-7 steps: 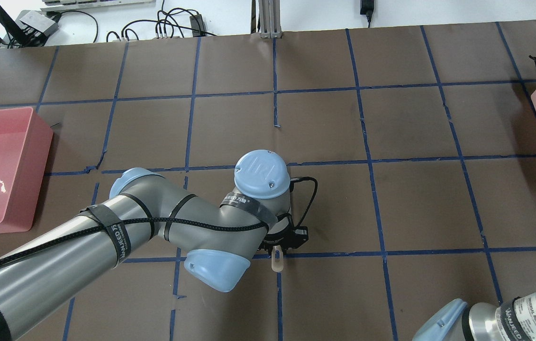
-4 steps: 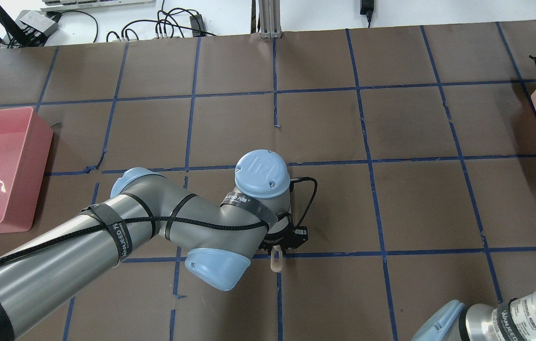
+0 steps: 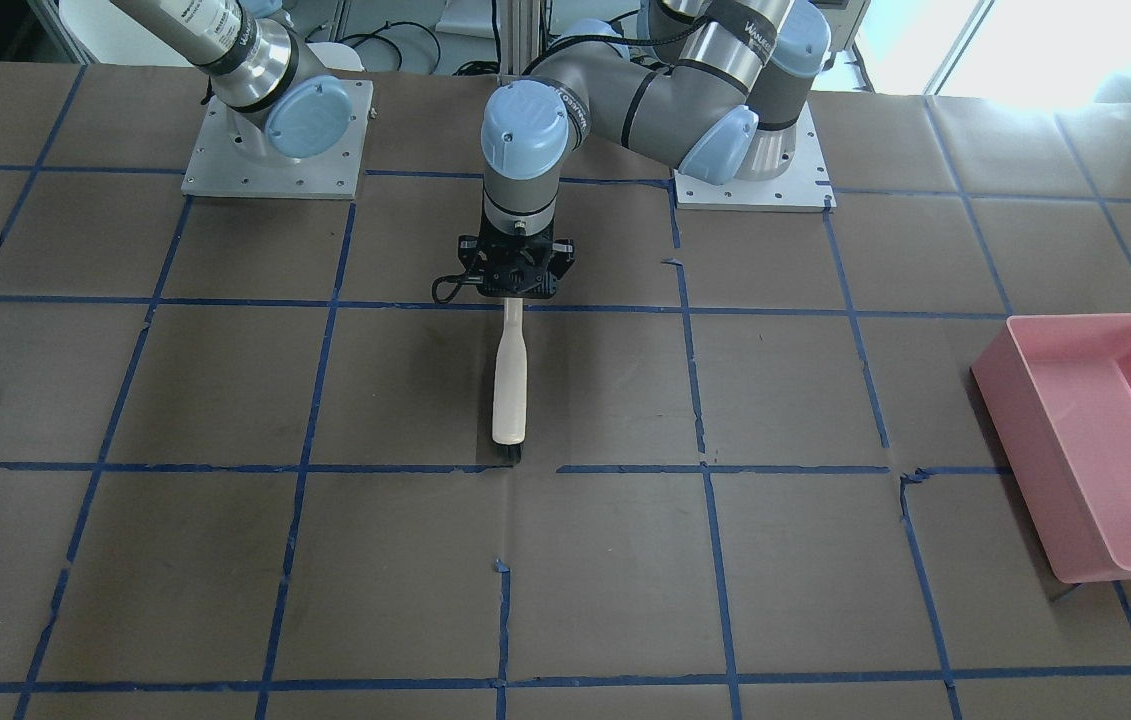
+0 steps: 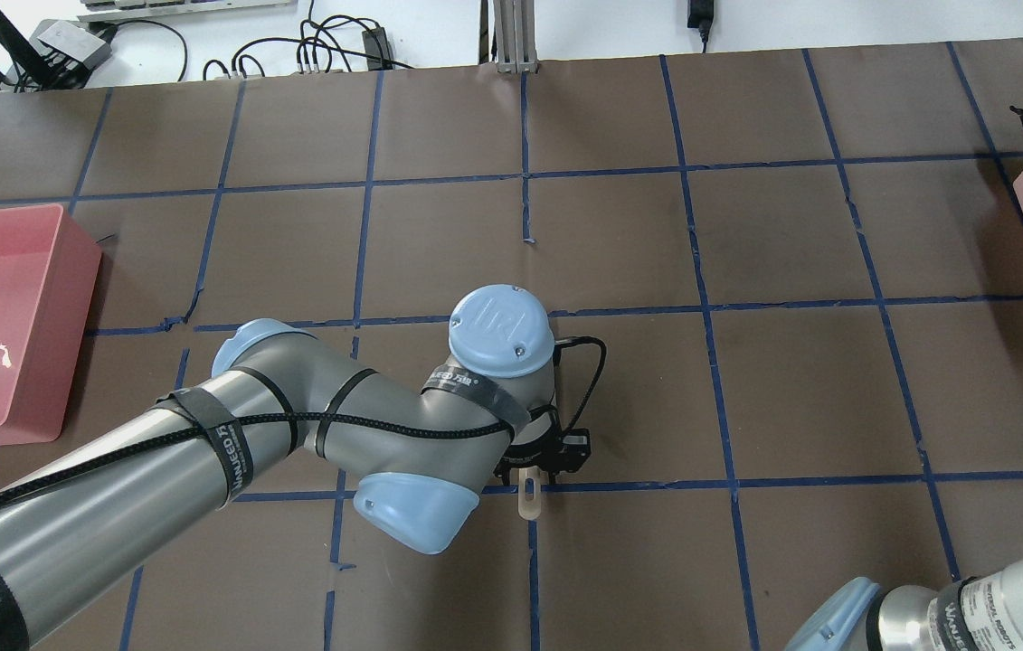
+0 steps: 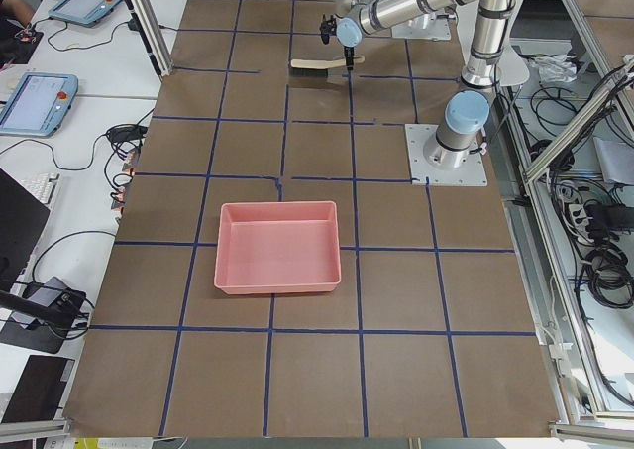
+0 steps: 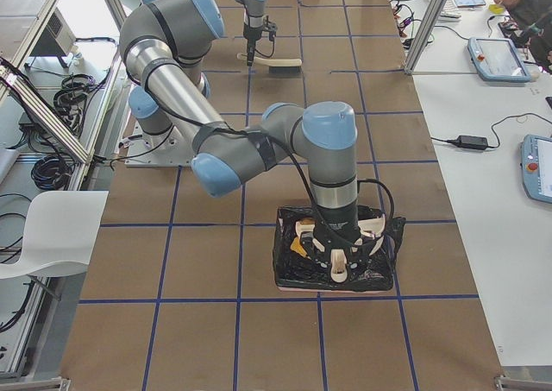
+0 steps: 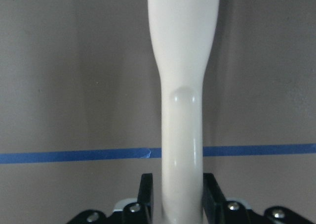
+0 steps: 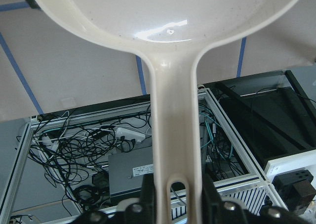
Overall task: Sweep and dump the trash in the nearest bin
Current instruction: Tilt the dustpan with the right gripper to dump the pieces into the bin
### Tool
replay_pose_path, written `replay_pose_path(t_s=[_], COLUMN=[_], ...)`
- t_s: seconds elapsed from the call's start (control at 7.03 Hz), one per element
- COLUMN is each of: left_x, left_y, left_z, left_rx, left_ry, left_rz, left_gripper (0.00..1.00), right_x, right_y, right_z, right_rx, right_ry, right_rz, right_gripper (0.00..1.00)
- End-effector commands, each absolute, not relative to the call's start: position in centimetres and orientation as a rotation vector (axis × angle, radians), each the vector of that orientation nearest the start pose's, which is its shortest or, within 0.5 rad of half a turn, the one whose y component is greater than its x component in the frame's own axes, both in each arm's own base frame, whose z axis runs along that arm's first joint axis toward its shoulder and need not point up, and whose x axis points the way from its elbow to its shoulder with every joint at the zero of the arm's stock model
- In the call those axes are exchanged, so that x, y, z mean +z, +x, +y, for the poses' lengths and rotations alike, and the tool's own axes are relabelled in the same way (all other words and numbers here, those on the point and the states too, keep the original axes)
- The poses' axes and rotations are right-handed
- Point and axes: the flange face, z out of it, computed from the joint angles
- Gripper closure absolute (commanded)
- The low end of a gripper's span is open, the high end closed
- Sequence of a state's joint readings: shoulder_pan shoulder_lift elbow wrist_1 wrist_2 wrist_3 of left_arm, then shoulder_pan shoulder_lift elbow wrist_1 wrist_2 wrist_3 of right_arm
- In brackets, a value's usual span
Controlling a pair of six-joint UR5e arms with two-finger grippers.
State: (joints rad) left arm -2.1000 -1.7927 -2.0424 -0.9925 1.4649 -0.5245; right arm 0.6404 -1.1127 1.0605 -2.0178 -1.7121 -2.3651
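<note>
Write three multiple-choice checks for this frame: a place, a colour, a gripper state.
1. Where is the cream-handled, dark-bristled brush? A inside a bin; B over the brown table's middle; C off the table's edge.
2. What colour is the open rectangular plastic bin on the robot's left? A pink; B blue; C green.
3. The right gripper is: A open, empty; B shut on a cloth; C shut on the handle of the cream plastic dustpan.
B: the left gripper has let go of it at the centre. A: its walls show pink. C: its jaws clamp the handle in the wrist view.
</note>
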Motion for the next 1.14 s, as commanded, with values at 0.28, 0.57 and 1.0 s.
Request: replay_pose_path(t_s=[0.28,0.57,1.0], left_x=[24.4,28.8,37.5], left_y=[-37.1,-34.1,-27.5], left_z=[-36.6,-41.8,-46.5], left_rx=[0.136,0.054,0.069], left_ry=[0.091,-0.048,-0.024], left_rz=[3.202,3.235,3.231], left_gripper=[0.22,0.21,0.11], right_x=[50.2,47.8,45.5], right_y=[-40.1,-33.0,-25.3], right_z=[-57.6,-59.7,-60.2], right_rx=[0.052,-0.011,-0.058], right_ry=[-2.104,-1.934,-1.608], right_rz=[2.798,2.847,2.972], right_gripper=[0.95,0.95,0.95])
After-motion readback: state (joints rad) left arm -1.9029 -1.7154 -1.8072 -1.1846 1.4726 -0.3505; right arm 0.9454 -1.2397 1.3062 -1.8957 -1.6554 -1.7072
